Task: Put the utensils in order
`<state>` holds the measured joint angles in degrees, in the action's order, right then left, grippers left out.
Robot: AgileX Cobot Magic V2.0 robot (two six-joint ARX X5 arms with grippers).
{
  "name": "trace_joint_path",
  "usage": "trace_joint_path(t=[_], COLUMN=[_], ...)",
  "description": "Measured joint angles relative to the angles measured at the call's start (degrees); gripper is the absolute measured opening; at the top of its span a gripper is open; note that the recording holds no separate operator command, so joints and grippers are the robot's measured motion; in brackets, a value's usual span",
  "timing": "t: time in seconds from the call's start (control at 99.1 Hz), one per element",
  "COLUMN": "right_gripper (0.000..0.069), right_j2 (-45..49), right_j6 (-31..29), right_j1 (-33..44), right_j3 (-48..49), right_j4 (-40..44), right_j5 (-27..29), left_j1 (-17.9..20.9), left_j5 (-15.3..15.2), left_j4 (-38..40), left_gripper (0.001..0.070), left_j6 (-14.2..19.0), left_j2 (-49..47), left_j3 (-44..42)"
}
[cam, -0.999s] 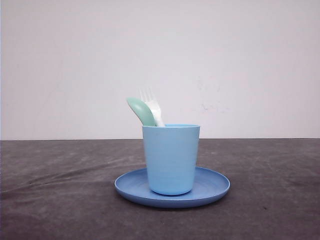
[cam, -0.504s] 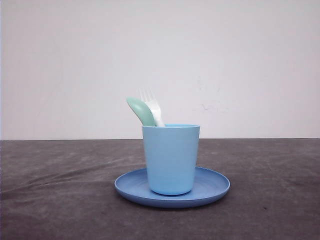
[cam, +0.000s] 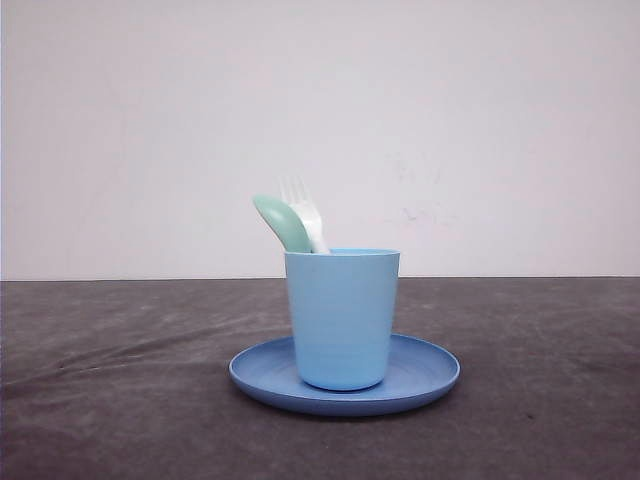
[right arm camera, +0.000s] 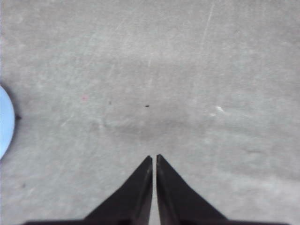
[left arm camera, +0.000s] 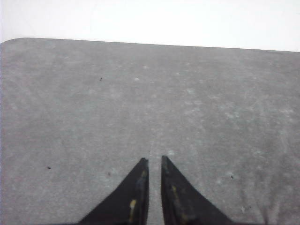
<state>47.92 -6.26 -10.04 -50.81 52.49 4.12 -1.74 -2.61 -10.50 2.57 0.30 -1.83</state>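
You are looking, in the front view, at a light blue cup (cam: pixel 342 318) standing upright near the middle of a round blue plate (cam: pixel 425 372), which is resting on the dark grey table (cam: pixel 120 380) in front of a plain white wall (cam: pixel 480 120). The two utensils are standing inside the cup, heads upward and both leaning toward the left side of its rim. The mint-green spoon (cam: pixel 282 221) is showing its oval bowl above the rim, lying in front of and slightly left of the white fork (cam: pixel 303 211), whose tines are rising just higher than the spoon's bowl. The two heads are overlapping from this angle; you cannot tell whether they are touching. Their handles are hidden inside the cup.

In the left wrist view you are seeing the left gripper (left arm camera: pixel 153 161) hanging over bare table, its two dark fingers drawn nearly together with only a thin slit showing between the tips and nothing held between them. The table's far edge is meeting the white wall at the top of that view.

In the right wrist view you are seeing the right gripper (right arm camera: pixel 154 158) likewise over bare table, its fingers closed almost tip to tip and holding nothing. A sliver of the blue plate (right arm camera: pixel 4 119) is appearing at the frame's edge, well apart from the fingertips.
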Motion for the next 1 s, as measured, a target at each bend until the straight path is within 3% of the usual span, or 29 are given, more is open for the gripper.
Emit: trace_joint_path(t=[0.151,0.434,0.726,0.999], right_gripper=[0.0011,0.0011,0.0011,0.0011], right_j2=[-4.55,-23.54,-41.46,-47.67], right_j6=[0.17,0.26,0.26,0.28], right_j1=[0.63,3.48,4.55,4.55], right_j3=[4.26,24.98,38.80,45.13], right_j4=[-6.88,-25.99,-29.24,-32.20], right_j5=[3.17,0.35,0.20,0.20], left_j1=[0.00,0.00,0.00,0.00], left_j5=[0.00,0.00,0.00,0.00], left_j4=[0.00,0.00,0.00,0.00], left_gripper=[0.0022,0.0022,0.0022,0.0022], left_j6=[-0.02,0.00,-0.02,-0.02], left_j2=[0.00,0.00,0.00,0.00], left_j3=[0.00,0.00,0.00,0.00])
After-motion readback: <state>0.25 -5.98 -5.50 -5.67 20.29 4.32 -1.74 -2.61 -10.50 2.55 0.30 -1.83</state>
